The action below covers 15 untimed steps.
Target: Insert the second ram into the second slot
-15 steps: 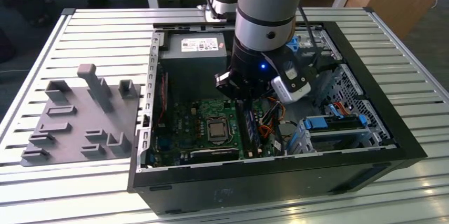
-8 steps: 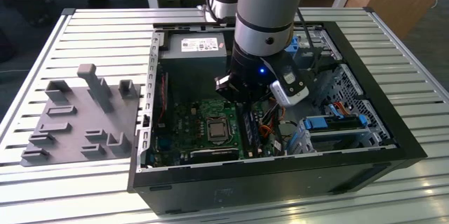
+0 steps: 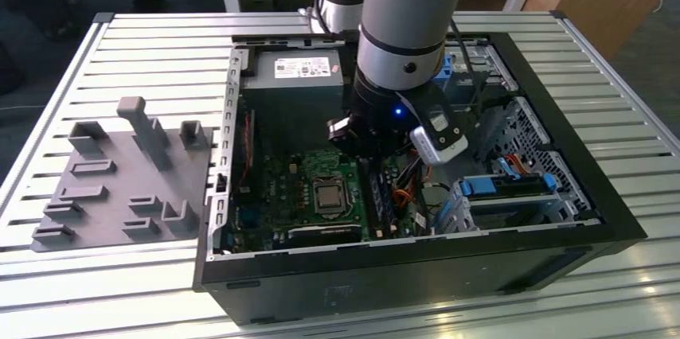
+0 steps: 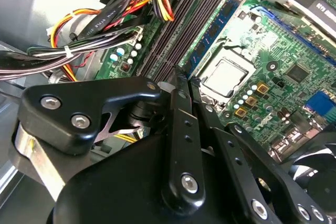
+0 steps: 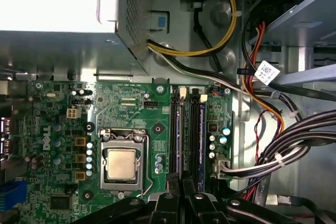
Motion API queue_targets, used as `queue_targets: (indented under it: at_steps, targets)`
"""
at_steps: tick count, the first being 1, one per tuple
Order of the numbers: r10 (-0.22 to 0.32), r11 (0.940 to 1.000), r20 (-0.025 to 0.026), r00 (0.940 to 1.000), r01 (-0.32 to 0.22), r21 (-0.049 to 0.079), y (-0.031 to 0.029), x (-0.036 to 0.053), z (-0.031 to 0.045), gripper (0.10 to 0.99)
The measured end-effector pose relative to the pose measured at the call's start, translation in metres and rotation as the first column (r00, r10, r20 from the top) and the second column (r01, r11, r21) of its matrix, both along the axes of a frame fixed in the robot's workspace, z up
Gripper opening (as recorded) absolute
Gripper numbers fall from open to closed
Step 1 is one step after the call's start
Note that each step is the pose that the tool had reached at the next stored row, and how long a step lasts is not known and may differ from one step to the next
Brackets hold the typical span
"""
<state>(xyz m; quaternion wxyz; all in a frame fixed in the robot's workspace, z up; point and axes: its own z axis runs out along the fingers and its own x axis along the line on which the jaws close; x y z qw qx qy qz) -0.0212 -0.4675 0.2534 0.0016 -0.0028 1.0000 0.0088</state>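
Observation:
My gripper [image 4: 184, 80] hangs low inside the open computer case [image 3: 595, 196], right over the row of memory slots [image 5: 188, 129] beside the processor socket [image 5: 122, 163]. Its two fingers [image 5: 173, 198] are shut together with nothing visible between them. A thin blue ram stick [image 4: 215, 24] stands seated in the slot nearest the socket, just ahead of the fingertips. In the first wrist view a second bluish strip [image 5: 201, 135] runs along a slot farther from the socket. Which of these is the second ram I cannot tell.
Bundled black, red and yellow cables [image 4: 105, 19] lie close beside the slots. The power supply [image 3: 302, 76] fills the case's far left corner, and blue drive brackets [image 3: 505, 188] sit at the exterior view's right. A grey fixture [image 3: 117, 172] rests on the slatted table.

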Motion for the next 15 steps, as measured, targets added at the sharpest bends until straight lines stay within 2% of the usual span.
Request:
queue_targets:
  at_steps: [6,15]
  targets:
    - [0.001,1.0000,0.0001,1.0000,-0.001,0.002,0.0000,0.0001,-0.0060,0.137]
    - [0.000,1.0000,0.0001,1.0000,0.000,0.002,0.0000,0.0001,-0.0085,0.137]
